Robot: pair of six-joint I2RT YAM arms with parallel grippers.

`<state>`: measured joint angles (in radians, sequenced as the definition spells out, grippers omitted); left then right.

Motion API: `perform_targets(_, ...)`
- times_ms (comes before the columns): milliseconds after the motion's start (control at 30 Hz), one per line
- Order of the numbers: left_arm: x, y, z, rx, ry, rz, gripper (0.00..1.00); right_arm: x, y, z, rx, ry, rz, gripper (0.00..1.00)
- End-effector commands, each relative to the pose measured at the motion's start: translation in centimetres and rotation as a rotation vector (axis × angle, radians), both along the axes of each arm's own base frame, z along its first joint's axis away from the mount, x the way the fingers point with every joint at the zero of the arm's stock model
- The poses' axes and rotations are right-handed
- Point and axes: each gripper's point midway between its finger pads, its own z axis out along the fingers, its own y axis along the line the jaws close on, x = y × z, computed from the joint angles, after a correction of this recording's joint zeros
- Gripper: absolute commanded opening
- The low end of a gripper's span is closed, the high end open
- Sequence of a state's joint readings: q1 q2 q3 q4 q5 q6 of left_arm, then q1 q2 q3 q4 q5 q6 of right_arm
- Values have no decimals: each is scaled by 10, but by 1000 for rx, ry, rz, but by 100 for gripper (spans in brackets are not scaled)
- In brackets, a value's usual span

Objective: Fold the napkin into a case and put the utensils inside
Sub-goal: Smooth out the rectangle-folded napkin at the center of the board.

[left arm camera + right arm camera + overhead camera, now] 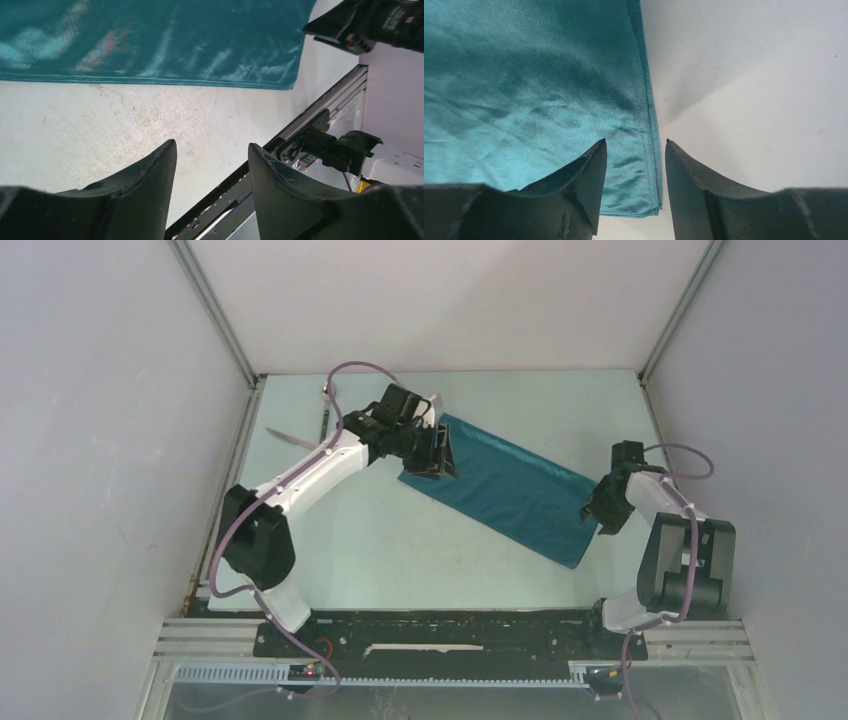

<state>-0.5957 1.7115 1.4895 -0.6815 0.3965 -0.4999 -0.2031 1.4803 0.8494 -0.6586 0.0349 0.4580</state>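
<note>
The teal napkin (505,486) lies flat on the table as a long folded strip, the case, running diagonally from back left to front right. My left gripper (440,456) hovers at its back-left end, open and empty (212,150); under it is bare table, with the napkin (150,40) just beyond its fingertips. My right gripper (598,516) is at the front-right end, open (635,145), with its fingers standing over the napkin's (524,85) corner and side edge. The utensils lie at the back left: a knife (287,437) and a spoon (324,412).
White enclosure walls close off the left, right and back of the table (400,550). A black and aluminium rail (450,635) carrying the arm bases runs along the near edge. The right gripper's black body (372,22) shows in the left wrist view.
</note>
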Motion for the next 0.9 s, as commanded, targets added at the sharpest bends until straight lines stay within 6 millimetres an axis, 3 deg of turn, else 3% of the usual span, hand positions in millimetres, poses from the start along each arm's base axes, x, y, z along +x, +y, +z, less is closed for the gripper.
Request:
perform_targets(0, -1, -4, 41, -119, -70, -17, 61, -17, -11, -6, -122, 118, 12, 54)
perform_targets(100, 1, -2, 41, -123, -75, -13, 61, -1, -4, 2, -79, 37, 25, 52)
perform_targets(233, 18, 1, 30, -137, -77, 24, 61, 48, 34, 40, 100, -202, 125, 57)
perform_targets(333, 59, 1, 30, -250, -49, 118, 63, 82, 52, 68, 216, -374, 174, 67)
perform_targets(400, 88, -14, 44, -390, -88, 151, 73, 101, 59, 77, 275, -460, 200, 75)
perform_targets(433, 99, -22, 48, -420, -105, 157, 82, 109, 61, 77, 308, -487, 206, 85)
perform_targets(467, 111, -29, 48, -437, -120, 160, 83, 117, 62, 78, 343, -514, 206, 96)
perform_targets(500, 123, -37, 47, -448, -137, 167, 84, 124, 62, 78, 380, -536, 197, 99)
perform_targets(667, 190, -73, 26, -621, -108, 213, 80, 161, 65, 77, 547, -655, 180, 100)
perform_targets(767, 230, -76, 20, -717, -115, 296, 80, 172, 64, 67, 610, -666, 142, 100)
perform_targets(867, 256, -70, 4, -740, -135, 372, 81, 176, 61, 57, 644, -666, 111, 100)
